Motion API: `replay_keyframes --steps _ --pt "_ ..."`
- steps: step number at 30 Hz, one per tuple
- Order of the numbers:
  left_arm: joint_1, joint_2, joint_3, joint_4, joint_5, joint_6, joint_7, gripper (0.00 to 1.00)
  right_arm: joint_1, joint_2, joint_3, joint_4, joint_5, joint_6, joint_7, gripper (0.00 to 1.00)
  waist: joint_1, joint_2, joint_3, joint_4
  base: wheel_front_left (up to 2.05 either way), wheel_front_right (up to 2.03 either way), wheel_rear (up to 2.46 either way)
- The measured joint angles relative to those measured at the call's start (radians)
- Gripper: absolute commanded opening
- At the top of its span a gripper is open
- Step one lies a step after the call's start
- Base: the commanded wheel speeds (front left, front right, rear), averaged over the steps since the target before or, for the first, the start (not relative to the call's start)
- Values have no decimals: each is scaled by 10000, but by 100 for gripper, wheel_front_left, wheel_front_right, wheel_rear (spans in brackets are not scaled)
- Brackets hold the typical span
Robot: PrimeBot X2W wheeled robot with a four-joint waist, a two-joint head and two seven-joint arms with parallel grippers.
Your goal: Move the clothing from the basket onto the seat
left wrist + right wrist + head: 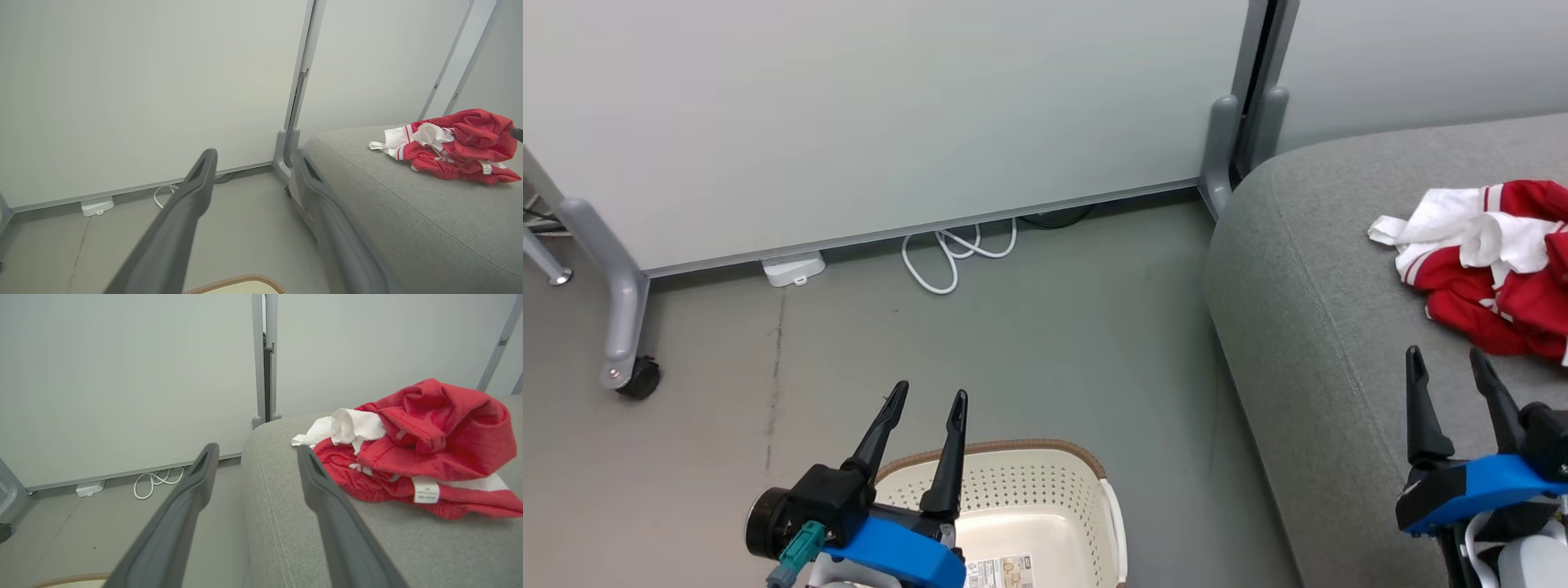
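The clothing (1494, 269), a red-and-white fabric heap, lies on the grey upholstered seat (1323, 327) near its rounded edge, the cream perforated plastic basket (1029, 506) on open floor (1029, 343), left gripper (929, 389) and right gripper (1445, 353) jaws apart.

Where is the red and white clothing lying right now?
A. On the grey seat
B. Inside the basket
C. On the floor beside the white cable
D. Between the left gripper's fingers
A: the clothing lies in a heap on the seat, apart from both grippers, and the part of the basket in view has no fabric in it.
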Motion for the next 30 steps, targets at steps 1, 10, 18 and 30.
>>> replay_keyframes --steps 1,10,18,30 --pt "39 -17 63 21 33 -12 0 100 157 56 13 -146 0 0 23 100 0 0 -26 95 0 0 0" --pt "242 -92 629 293 167 -13 0 100 1174 376 451 -813 -144 0 257 100 1 0 -242 820 0 0 0" --pt "267 -119 986 654 174 -15 0 100 1688 497 629 -989 -8 0 245 100 1 0 -433 1356 0 0 0" --pt "278 -128 1363 1091 314 -44 0 100 2136 508 790 -1373 512 0 203 100 2 0 -561 1776 0 0 0"
